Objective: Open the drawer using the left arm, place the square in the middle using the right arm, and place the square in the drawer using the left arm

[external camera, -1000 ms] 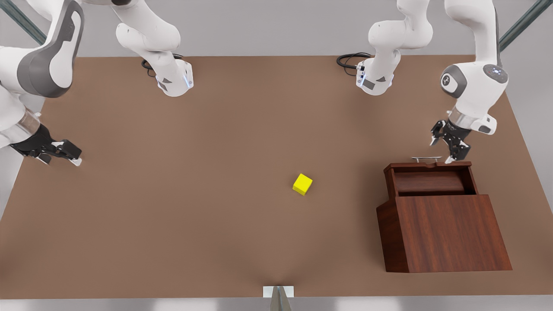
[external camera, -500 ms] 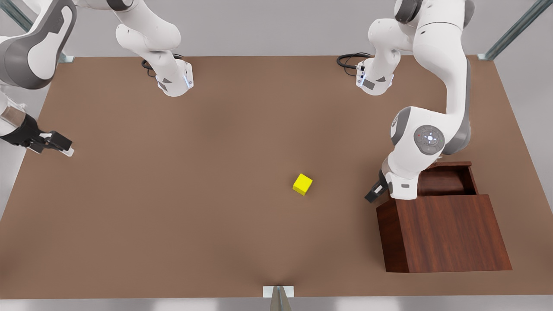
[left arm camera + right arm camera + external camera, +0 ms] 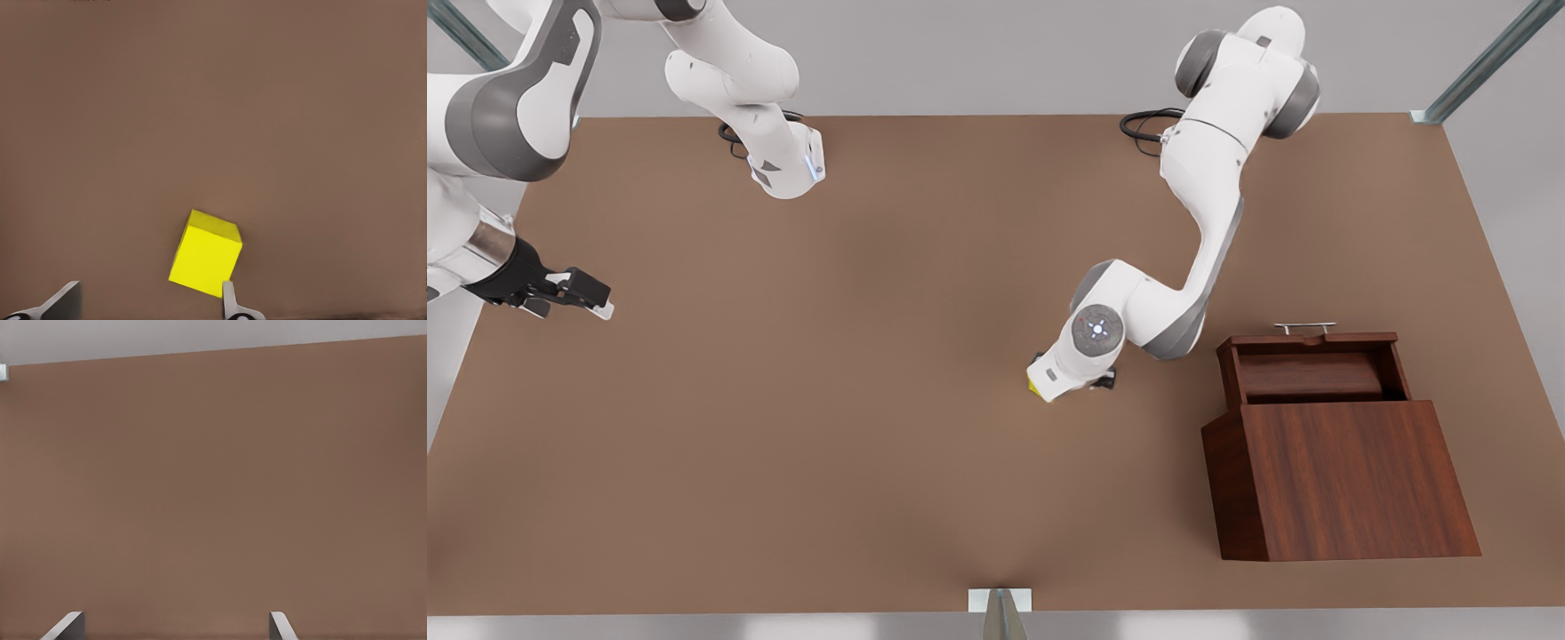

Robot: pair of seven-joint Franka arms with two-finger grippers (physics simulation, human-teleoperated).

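The square (image 3: 205, 253), a small yellow cube, lies on the brown table around the middle. In the front view only a yellow sliver of the square (image 3: 1033, 388) peeks out beneath the left arm's wrist (image 3: 1083, 354). My left gripper (image 3: 147, 308) hangs open just above it, with the cube off-centre, close to one fingertip (image 3: 228, 301). The drawer (image 3: 1309, 372) stands pulled out of the wooden cabinet (image 3: 1343, 480), its silver handle (image 3: 1304, 327) facing away. My right gripper (image 3: 578, 294) waits open at the front view's far left, above bare table, fingertips (image 3: 67, 625) apart.
Both arm bases (image 3: 787, 169) (image 3: 1196, 169) sit along the far edge of the table. A cable (image 3: 1143, 124) loops beside the base on the front view's right. A small white mount (image 3: 1000, 601) marks the near edge.
The left arm swung from the drawer's handle, past the cabinet's front, to above the yellow cube. The right gripper shifted a little at the far left. The drawer stays pulled out.
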